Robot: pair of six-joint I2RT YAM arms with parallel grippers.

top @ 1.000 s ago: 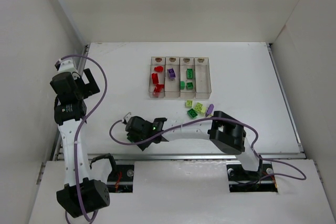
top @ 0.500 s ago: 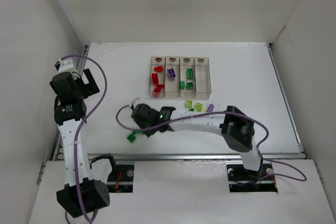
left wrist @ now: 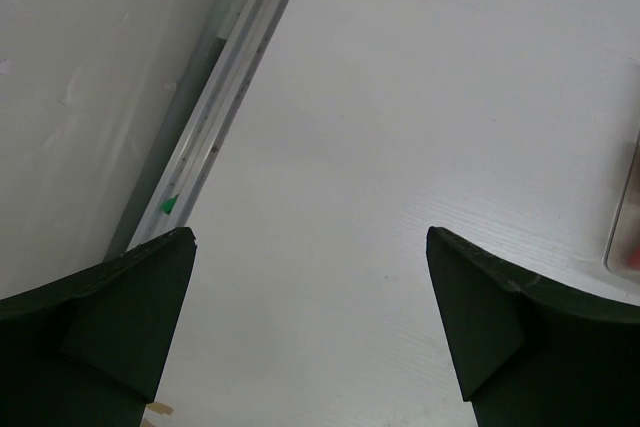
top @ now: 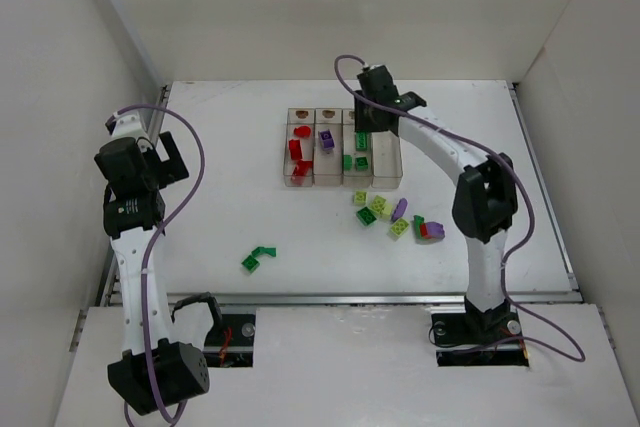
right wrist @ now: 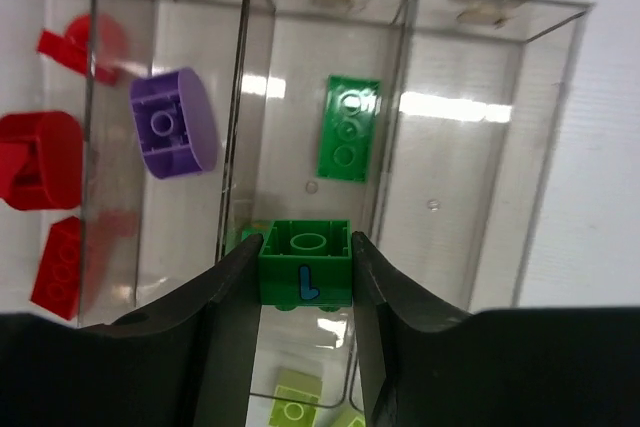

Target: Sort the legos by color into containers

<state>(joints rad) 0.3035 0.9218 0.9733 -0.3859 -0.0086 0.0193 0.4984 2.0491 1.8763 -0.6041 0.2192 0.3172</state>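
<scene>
The right fingers (right wrist: 305,269) are clenched on a green lego (right wrist: 305,257) with a blue mark on its side. They hold it above the third bin (right wrist: 300,77) in the row of four bins (top: 388,169). The bins sit near the far edge of the tabletop (top: 220,147).

From the top, the arm hides these fingers. There the held lego is hard to tell from the green ones under it.

The first bin has red legos (right wrist: 40,162). The second has a round purple lego (right wrist: 172,122). The third has a flat green one (right wrist: 350,127). Some yellow-green legos (right wrist: 295,402) show low in the right wrist view, partly cut off by the fingers.

A bunch of loose legos (top: 385,209) lies just on the near side of the bins. A green pair (top: 258,259) lies alone, close to the near edge.

The left fingers (left wrist: 310,332) are spread wide with nothing in them, up by the left edge of the tabletop. At the right side of the left wrist view, a bin corner is cut off and blurry.
</scene>
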